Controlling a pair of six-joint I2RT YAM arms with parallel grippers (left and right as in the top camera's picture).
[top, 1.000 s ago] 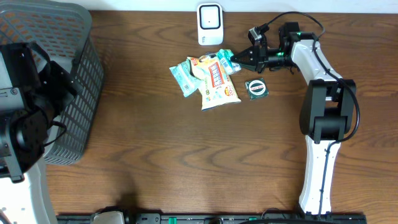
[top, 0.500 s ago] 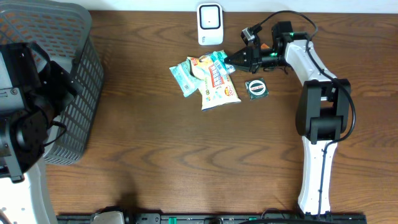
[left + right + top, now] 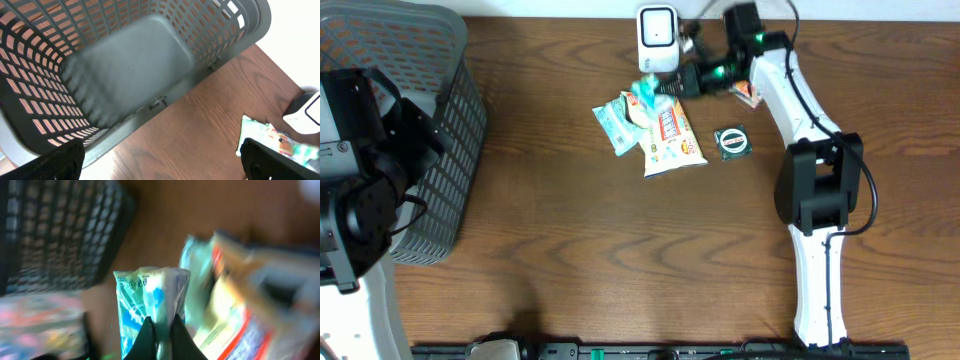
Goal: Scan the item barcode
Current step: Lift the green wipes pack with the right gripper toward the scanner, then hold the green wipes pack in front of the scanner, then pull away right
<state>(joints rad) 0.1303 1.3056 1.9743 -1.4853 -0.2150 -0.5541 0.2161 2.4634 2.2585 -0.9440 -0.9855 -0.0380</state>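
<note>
My right gripper (image 3: 667, 86) (image 3: 162, 329) is shut on a small teal and white packet (image 3: 646, 92) (image 3: 144, 294), pinching its edge. It holds the packet above the pile of snack packets (image 3: 669, 134), just below the white barcode scanner (image 3: 658, 38) at the table's far edge. The right wrist view is blurred; the pile (image 3: 250, 290) shows to the right of the held packet. My left gripper (image 3: 162, 167) hangs open over the table beside the grey basket (image 3: 130, 65), with nothing between its fingers.
The grey mesh basket (image 3: 435, 90) stands at the far left, next to the left arm (image 3: 360, 190). A square green box (image 3: 732, 142) lies right of the pile. A small orange item (image 3: 749, 96) lies under the right arm.
The right arm has swung left and toward the far edge, carrying the teal packet from beside the box to just below the scanner. The left arm has not moved.
</note>
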